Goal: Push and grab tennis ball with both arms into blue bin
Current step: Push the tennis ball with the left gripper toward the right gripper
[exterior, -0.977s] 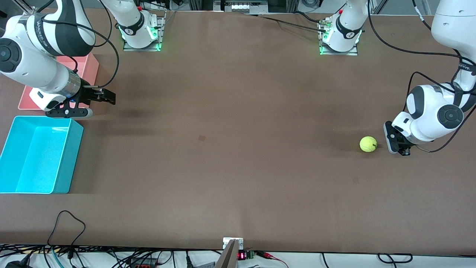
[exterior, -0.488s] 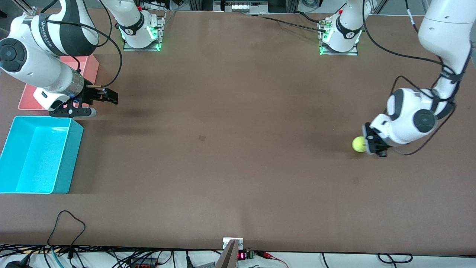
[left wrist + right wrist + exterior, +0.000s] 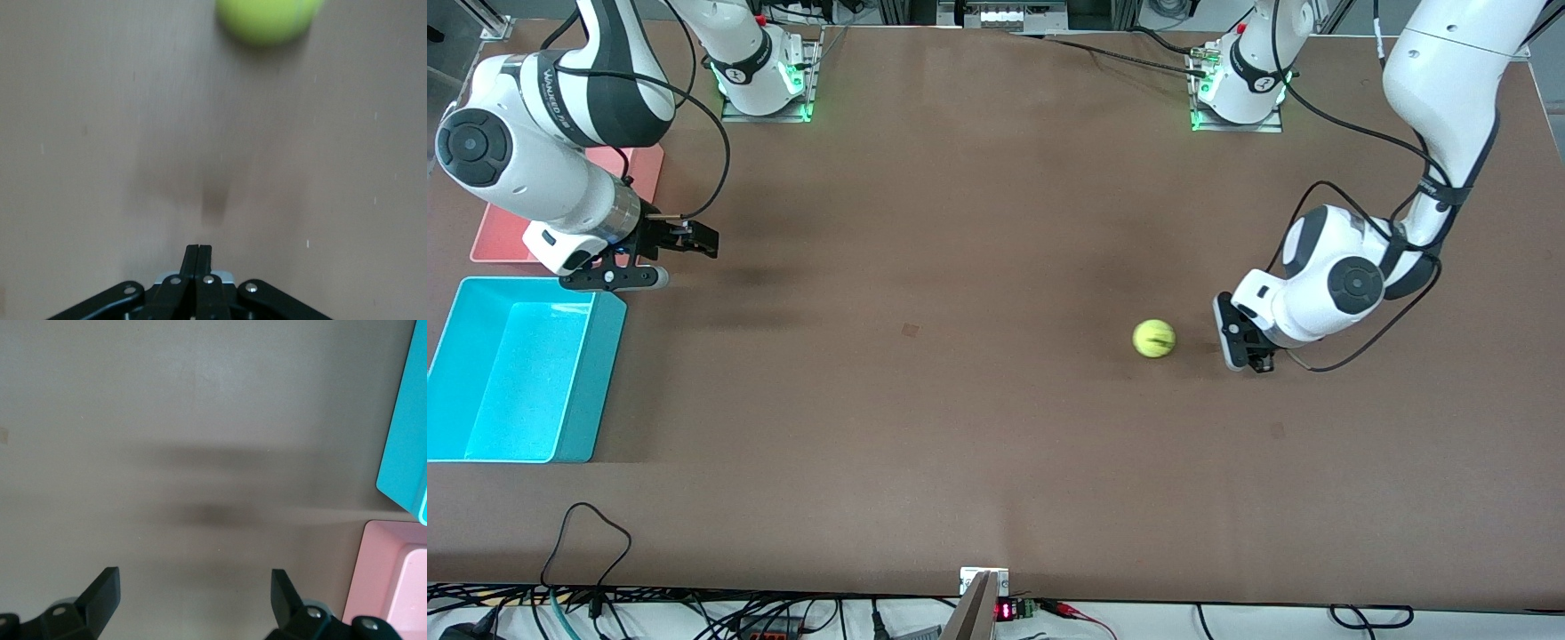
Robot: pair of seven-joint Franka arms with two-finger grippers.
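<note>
We see the tennis ball (image 3: 1154,338) as a small, fuzzy yellow-green ball with a dark mark across its top, resting on the bare brown table (image 3: 978,267) toward the left arm's end. In the left wrist view the ball (image 3: 269,20) appears blurred and partly cut off by the picture's edge.

Just beside the ball, apart from it by a small gap, we find the left gripper (image 3: 1240,342) low over the table, its fingers (image 3: 198,257) pressed together with nothing between them.

At the right arm's end of the table sits the blue bin (image 3: 516,373), a cyan tub with sloped walls and a pale rim; we see nothing inside it. Farther from the front camera than the bin lies a pink tub (image 3: 498,236), largely covered by the right arm. The right gripper (image 3: 667,244) hangs over the table just beside the blue bin's farther corner, its fingers (image 3: 103,590) spread wide and holding nothing. In its wrist view we catch a corner of the blue bin (image 3: 405,440) and of the pink tub (image 3: 387,580).

Between the ball and the bin we see only bare table with a small darker patch (image 3: 910,330).
</note>
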